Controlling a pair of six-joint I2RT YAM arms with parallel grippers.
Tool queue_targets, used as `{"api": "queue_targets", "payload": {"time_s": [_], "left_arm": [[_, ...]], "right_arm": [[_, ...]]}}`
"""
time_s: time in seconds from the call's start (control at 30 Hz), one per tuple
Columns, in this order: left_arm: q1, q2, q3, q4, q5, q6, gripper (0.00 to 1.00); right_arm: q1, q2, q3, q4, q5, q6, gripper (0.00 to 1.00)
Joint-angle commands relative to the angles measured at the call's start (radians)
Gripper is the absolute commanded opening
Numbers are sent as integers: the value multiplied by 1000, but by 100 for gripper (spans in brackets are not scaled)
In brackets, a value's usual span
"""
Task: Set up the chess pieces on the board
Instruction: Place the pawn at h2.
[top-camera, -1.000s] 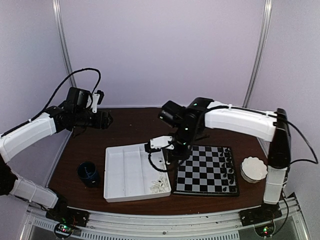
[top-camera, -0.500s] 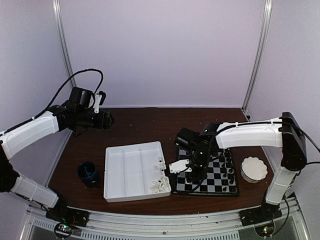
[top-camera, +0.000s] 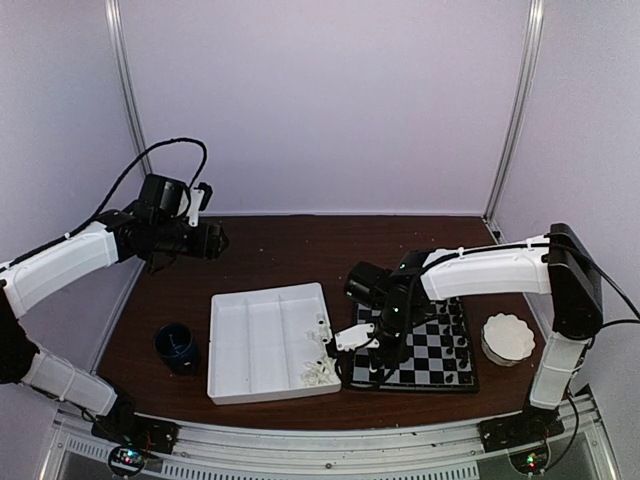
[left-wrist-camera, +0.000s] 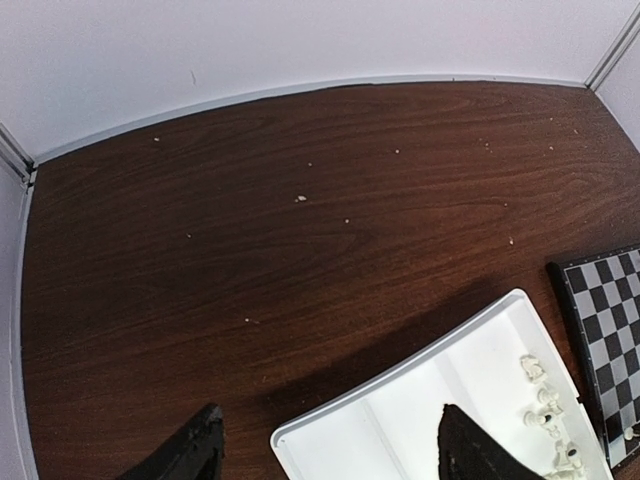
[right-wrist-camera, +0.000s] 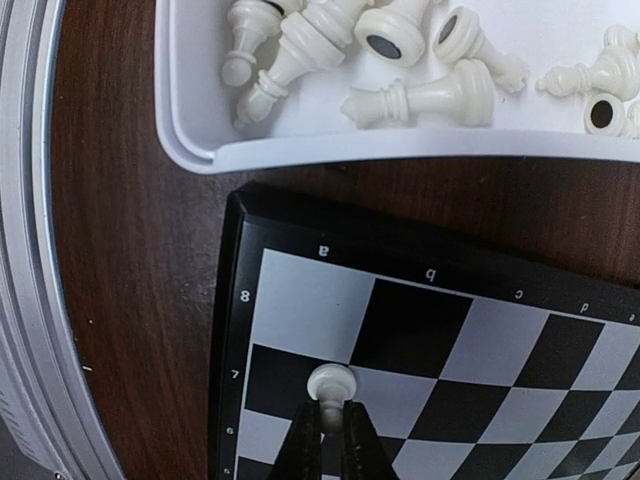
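The board (top-camera: 428, 345) lies right of the white tray (top-camera: 250, 345). My right gripper (top-camera: 376, 362) hangs low over its near left corner, shut on a white pawn (right-wrist-camera: 330, 383). In the right wrist view the pawn's base sits over the line between squares by the rim label 7, next to column a of the board (right-wrist-camera: 470, 330). Several white chess pieces (top-camera: 318, 372) lie in the tray's near right compartment (right-wrist-camera: 400, 60). Black pieces (top-camera: 460, 335) stand along the board's right side. My left gripper (top-camera: 214, 240) is open and empty, high over the table's far left (left-wrist-camera: 330, 445).
A dark blue cup (top-camera: 178, 346) stands left of the tray. A white scalloped bowl (top-camera: 508, 337) sits right of the board. The tray's far corner (left-wrist-camera: 400, 375) and the board's edge (left-wrist-camera: 600, 300) show in the left wrist view. Enclosure walls stand on three sides.
My right arm has swung from above the tray's right edge down to the board's near left corner, keeping the white pawn in its grip. The left arm has barely moved.
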Motion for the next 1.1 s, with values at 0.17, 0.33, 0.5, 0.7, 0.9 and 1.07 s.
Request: {"api": "queue_targets", "payload": {"time_s": [0.17, 0.33, 0.5, 0.7, 0.9, 1.07], "left_arm": [[4, 7, 34, 11, 5, 13, 73], [4, 9, 35, 10, 2, 13, 73], [4, 12, 36, 11, 8, 13, 73], [4, 14, 36, 10, 8, 13, 73], [4, 13, 37, 9, 8, 12, 73], [4, 13, 39, 8, 15, 13, 73]], "right_arm": [[24, -22, 2, -45, -20, -19, 0], [27, -19, 0, -51, -17, -20, 1], [30, -18, -5, -55, -16, -23, 1], [33, -18, -6, -60, -14, -25, 4], [34, -42, 22, -90, 4, -24, 23], [32, -64, 133, -180, -2, -43, 27]]}}
